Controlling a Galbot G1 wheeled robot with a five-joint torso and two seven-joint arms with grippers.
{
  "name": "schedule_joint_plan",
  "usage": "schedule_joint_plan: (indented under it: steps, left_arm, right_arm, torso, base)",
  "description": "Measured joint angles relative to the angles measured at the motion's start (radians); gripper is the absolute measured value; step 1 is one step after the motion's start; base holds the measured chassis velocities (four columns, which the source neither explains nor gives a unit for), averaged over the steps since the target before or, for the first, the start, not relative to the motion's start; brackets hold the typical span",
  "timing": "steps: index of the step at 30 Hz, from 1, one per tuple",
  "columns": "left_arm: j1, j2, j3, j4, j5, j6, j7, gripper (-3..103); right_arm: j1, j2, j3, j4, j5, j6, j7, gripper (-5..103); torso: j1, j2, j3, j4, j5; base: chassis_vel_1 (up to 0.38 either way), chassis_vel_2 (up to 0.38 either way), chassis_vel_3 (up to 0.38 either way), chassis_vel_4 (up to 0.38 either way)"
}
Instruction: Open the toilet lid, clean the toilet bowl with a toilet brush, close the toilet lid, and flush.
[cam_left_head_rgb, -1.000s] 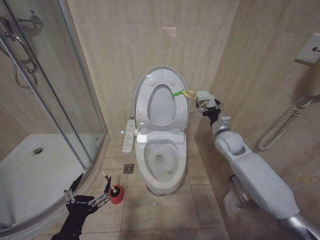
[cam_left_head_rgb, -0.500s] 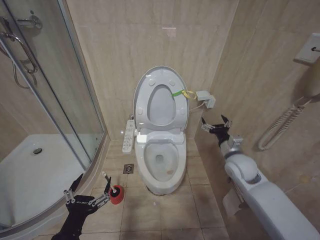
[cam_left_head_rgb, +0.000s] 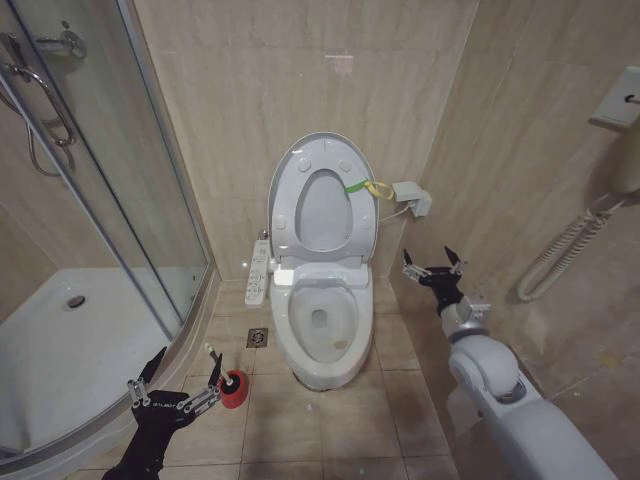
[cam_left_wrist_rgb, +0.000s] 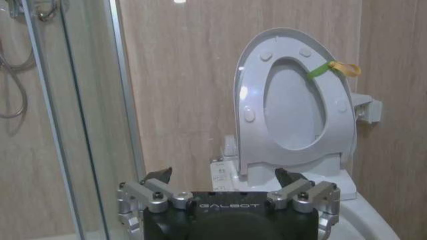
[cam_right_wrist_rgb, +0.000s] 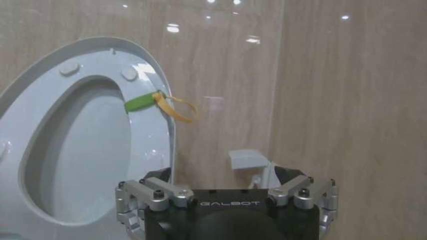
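A: What differs from a second ago?
B: The right gripper has drawn back from the green-yellow band and hangs lower, at centre right, fingers spread, empty.

A: How does the toilet lid stand?
B: Upright against the wall at upper centre, long axis vertical, above the open toilet bowl.

A: And the left gripper?
B: Lower left, fingers apart, holding nothing, just beside the toilet brush in its red holder.
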Motion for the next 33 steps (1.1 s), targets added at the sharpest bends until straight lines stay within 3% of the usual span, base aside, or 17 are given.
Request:
schedule_joint_plan:
  steps: [10, 33]
  left_arm:
    - [0.000, 0.000, 0.000, 0.000, 0.000, 0.000, 0.000, 100]
    - [0.000, 0.000, 0.000, 0.000, 0.000, 0.000, 0.000, 100]
  right_arm:
    - [-0.157, 0.082, 0.037, 0.016, -0.114, 0.082, -0.038, 100]
    - [-0.371, 0.224, 0.109, 0.132, -0.207, 0.159, -0.055, 100]
  torso:
    - [0.000, 0.000, 0.000, 0.0000, 0.0002]
    - [0.000, 0.000, 0.000, 0.0000, 0.0001]
  base:
    - [0.000, 0.000, 0.000, 0.000]
    - [0.000, 0.000, 0.000, 0.000]
